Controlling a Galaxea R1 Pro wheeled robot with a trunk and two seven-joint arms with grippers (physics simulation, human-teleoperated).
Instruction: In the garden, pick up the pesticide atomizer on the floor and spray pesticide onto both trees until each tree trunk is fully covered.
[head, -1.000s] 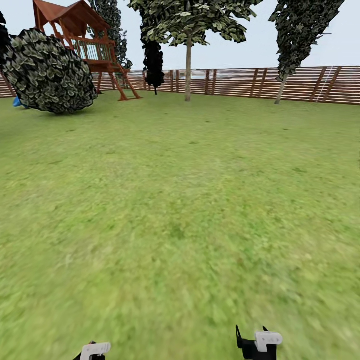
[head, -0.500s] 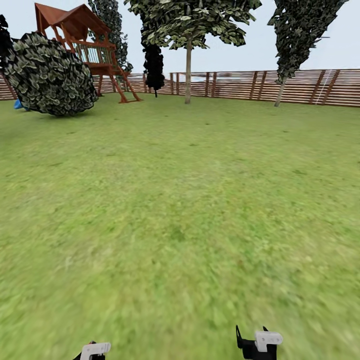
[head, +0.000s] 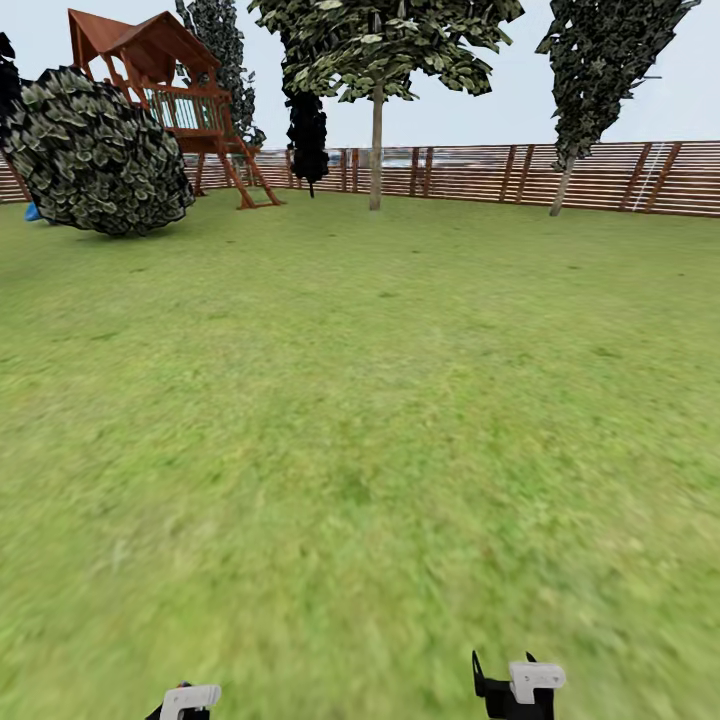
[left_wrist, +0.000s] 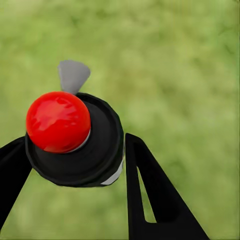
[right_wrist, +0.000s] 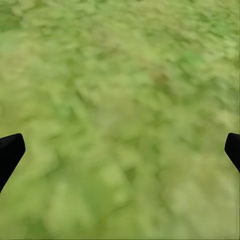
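Note:
In the left wrist view my left gripper (left_wrist: 75, 150) is shut on the pesticide atomizer (left_wrist: 75, 137), a black round cap with a red ball on top and a grey nozzle, held over grass. My right gripper (right_wrist: 120, 150) is open with only lawn between its black fingertips. Both grippers peek in at the head view's lower edge, left gripper (head: 190, 698) and right gripper (head: 520, 685). Two trees stand far ahead by the fence: one with a straight pale tree trunk (head: 377, 150), the other with a leaning tree trunk (head: 562, 185) to the right.
Open green lawn (head: 360, 400) stretches to a brown slatted fence (head: 480, 172). At the far left are a round leafy bush (head: 95, 150) and a red-brown wooden playhouse (head: 170, 90). A dark conifer (head: 307, 130) stands near the fence.
The whole head view has shifted slightly, the fence and trees sitting a little lower, so the camera has moved. Both grippers keep their places in the picture.

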